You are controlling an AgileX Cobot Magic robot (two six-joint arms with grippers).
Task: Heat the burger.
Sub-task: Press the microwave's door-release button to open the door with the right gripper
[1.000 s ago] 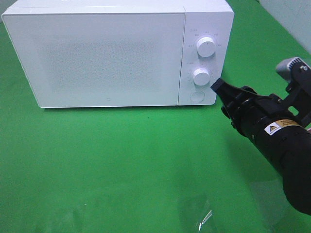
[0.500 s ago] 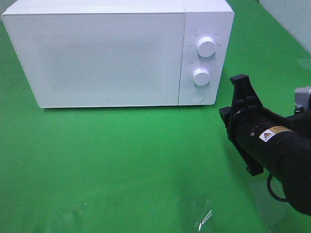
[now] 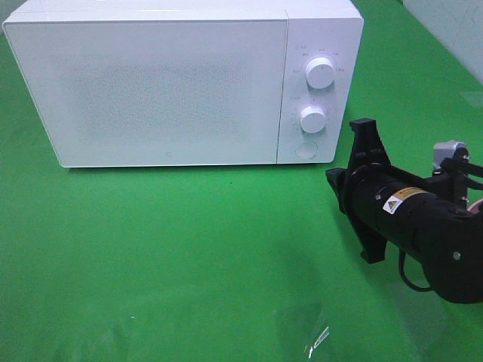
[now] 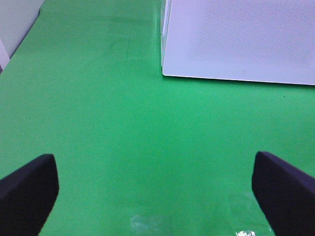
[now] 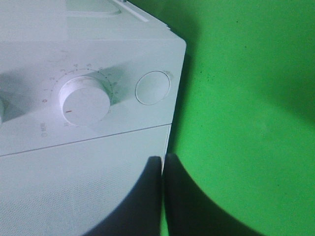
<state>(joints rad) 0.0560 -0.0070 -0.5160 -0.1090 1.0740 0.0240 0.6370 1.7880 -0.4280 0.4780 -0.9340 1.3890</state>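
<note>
**Right claw shut and clear of the microwave; burger out of sight**

The burger shows in none of my views, so I cannot tell where it lies, which way it points or how its long axis runs. The microwave [image 3: 166, 83] stands at the back of the green cloth [image 3: 189, 249]. Its long side runs across the high view, and its door [image 3: 151, 90] faces me and is closed.

My right claw [image 3: 336, 179] is pressed shut with nothing in it. In my wrist view the two fingers [image 5: 147, 201] meet in one dark wedge. It hangs just off the microwave's front right corner, apart from the casing and below the level of the round button [image 3: 306, 149]. My left claw [image 4: 156, 196] is spread as wide as it goes and holds nothing, with only bare cloth between its fingers [image 4: 27, 189].

For room to move, the cloth in front of the door lies broad and flat right across. The one exception is a crinkled patch of clear film [image 3: 317, 339] near the front edge. A narrower strip of cloth runs past the microwave's right side. From my left wrist, cloth also runs open beside the microwave's other front corner [image 4: 163, 73].

A second ago my right claw's tip was up against the lower knob [image 3: 312, 119], under the upper knob [image 3: 321, 73]. Since then it has closed, rolled over, and drawn back and down. The microwave has not shifted.
</note>
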